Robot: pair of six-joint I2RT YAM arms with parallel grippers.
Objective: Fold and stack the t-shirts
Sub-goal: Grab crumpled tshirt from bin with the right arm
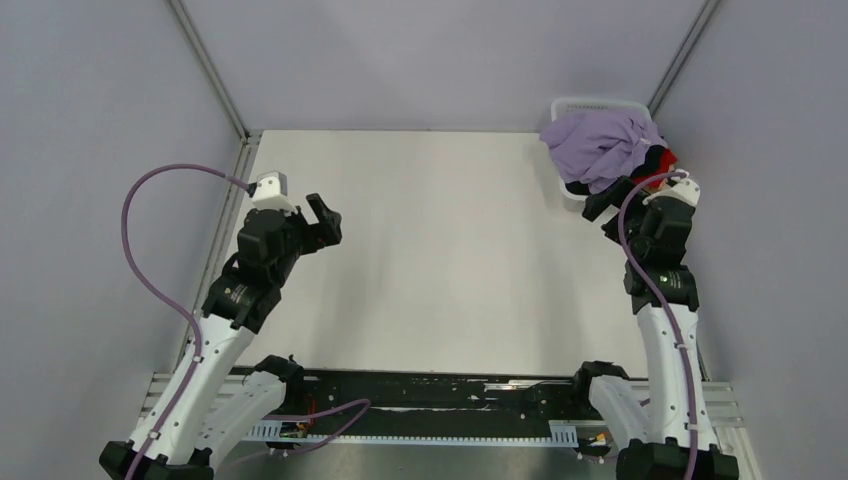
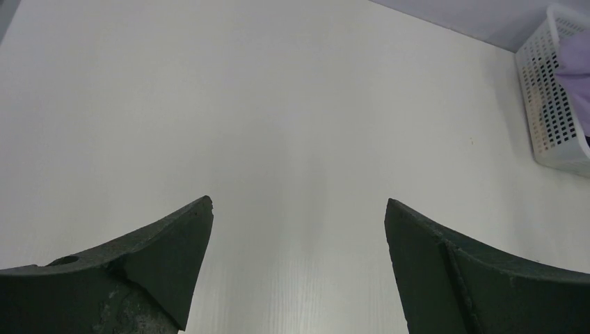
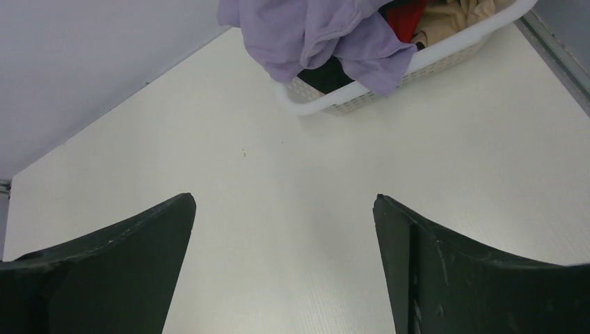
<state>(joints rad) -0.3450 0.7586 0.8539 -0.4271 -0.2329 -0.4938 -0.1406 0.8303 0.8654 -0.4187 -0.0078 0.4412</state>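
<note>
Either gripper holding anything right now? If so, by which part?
Nothing. The left gripper and right gripper are open and empty; the t-shirts lie in the basket.

No legible text or labels.

A lattice basket (image 1: 590,103) sits at the far right corner of the table (image 1: 430,250). T-shirts (image 1: 600,150) are heaped in the basket, the top one draping over its left rim. The right gripper (image 1: 600,205) hangs just before the basket. The left gripper (image 1: 325,222) is well to its left.
</note>
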